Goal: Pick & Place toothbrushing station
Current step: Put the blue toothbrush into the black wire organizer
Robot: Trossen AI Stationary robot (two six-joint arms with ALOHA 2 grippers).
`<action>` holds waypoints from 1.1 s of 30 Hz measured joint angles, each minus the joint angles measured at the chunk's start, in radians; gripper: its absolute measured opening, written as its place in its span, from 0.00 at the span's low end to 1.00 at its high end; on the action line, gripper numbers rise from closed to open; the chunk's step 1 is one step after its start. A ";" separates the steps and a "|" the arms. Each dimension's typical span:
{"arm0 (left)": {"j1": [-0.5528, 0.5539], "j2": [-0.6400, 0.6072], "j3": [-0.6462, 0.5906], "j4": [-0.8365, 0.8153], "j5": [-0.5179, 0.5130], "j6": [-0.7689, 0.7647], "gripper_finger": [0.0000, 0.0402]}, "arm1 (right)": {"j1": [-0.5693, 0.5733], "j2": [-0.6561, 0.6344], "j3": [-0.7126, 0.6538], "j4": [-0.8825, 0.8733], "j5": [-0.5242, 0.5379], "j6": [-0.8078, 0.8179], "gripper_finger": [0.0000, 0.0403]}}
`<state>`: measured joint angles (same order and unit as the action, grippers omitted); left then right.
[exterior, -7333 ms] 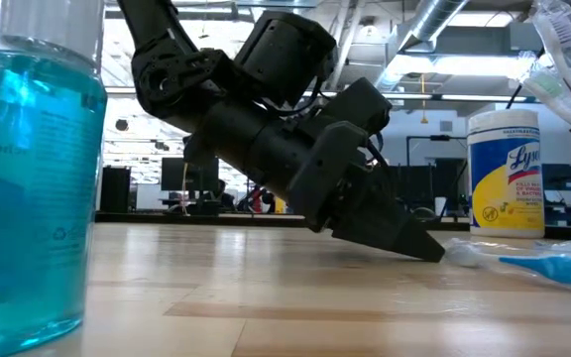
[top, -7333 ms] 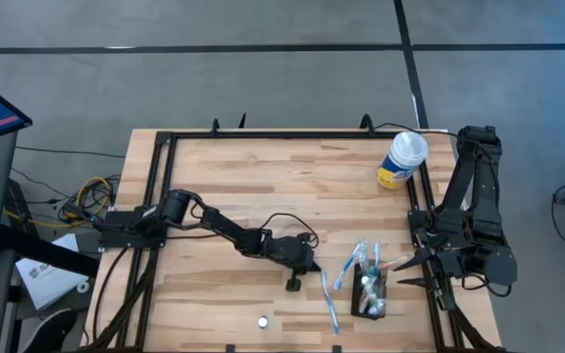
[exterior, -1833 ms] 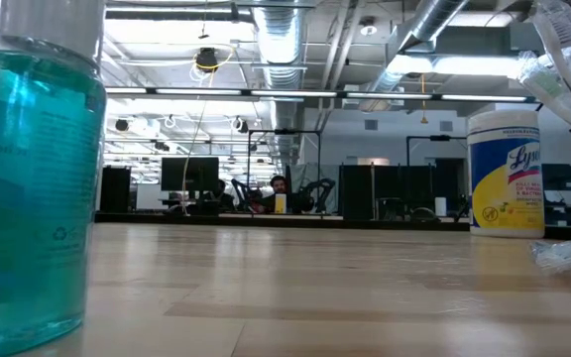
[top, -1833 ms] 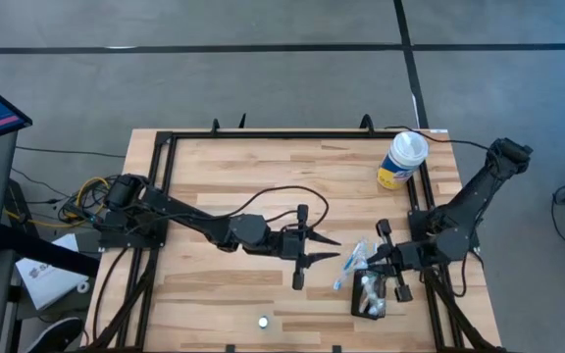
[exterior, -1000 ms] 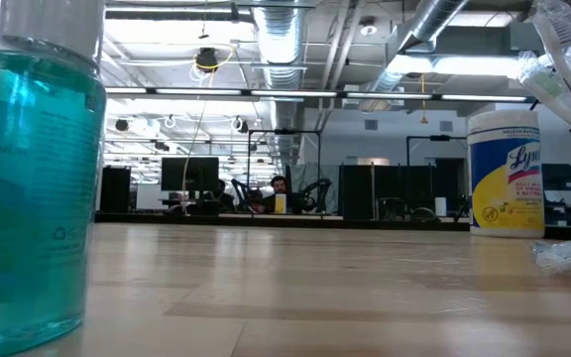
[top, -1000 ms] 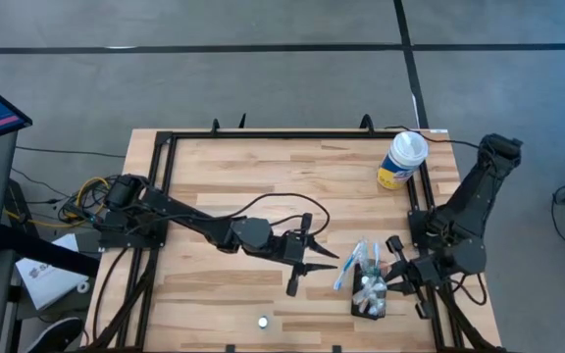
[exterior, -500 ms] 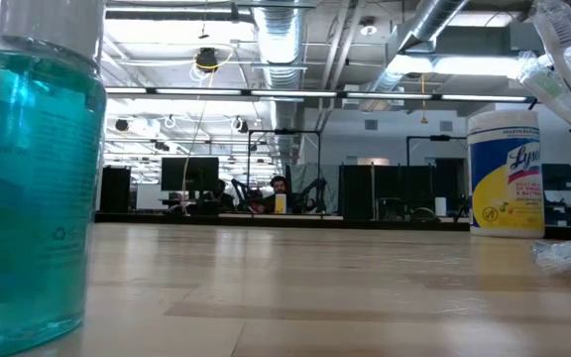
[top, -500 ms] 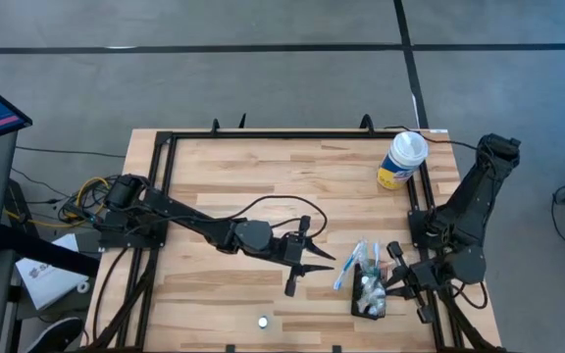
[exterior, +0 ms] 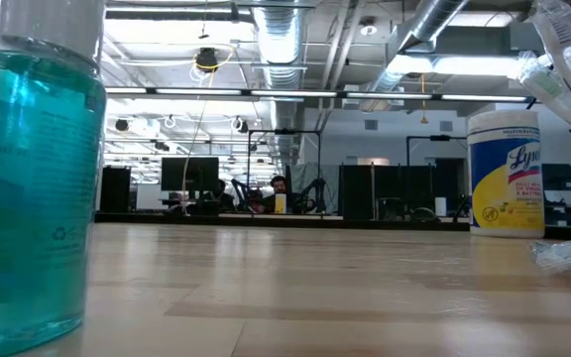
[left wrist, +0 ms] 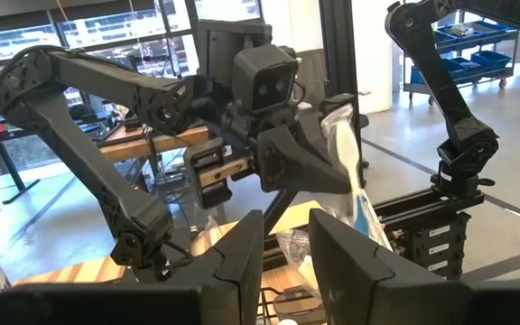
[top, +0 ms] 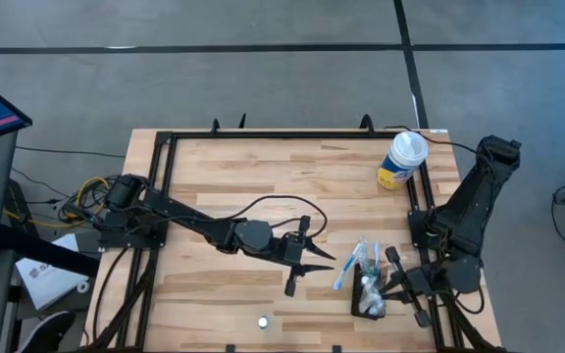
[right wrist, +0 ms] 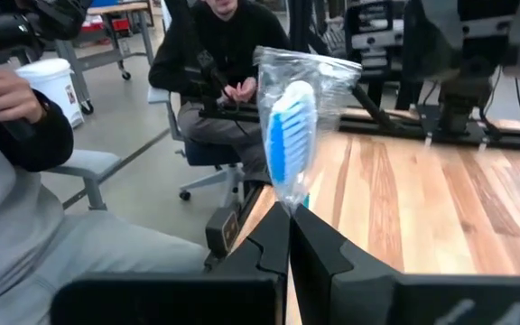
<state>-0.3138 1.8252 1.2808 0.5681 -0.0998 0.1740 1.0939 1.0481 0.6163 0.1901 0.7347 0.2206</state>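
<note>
Over the last second the right gripper has been moved a little toward the tabletop's front edge, its fingers pinched together on a wrapped blue toothbrush. It now is held up beside the toothbrushing station, the black caddy near the front right corner, so a toothbrush seems about to be placed in it. The left gripper is held mid-table, arm stretched out high, fingers partly apart and empty, pointed toward the station.
</note>
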 joint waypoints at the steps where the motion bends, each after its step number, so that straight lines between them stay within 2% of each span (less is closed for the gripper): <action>1: 0.000 0.000 0.000 0.000 0.000 0.000 0.22 | 0.000 0.000 0.000 -0.008 0.000 0.006 0.00; 9: 0.000 0.000 0.000 -0.001 0.000 -0.016 0.22 | 0.029 0.000 0.000 -0.029 0.001 0.020 0.00; 17: 0.000 0.000 0.000 -0.002 0.000 -0.026 0.22 | 0.092 0.000 0.000 -0.082 0.112 0.064 0.00; 26: 0.000 0.000 0.000 -0.003 0.000 -0.026 0.22 | 0.095 0.005 0.000 -0.107 0.117 0.102 0.00; 33: 0.000 0.000 0.000 -0.004 0.000 -0.026 0.22 | 0.094 0.073 0.000 -0.104 0.120 0.131 0.00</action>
<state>-0.3138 1.8252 1.2808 0.5644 -0.0998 0.1482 1.1881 1.1208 0.6162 0.0864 0.8544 0.3514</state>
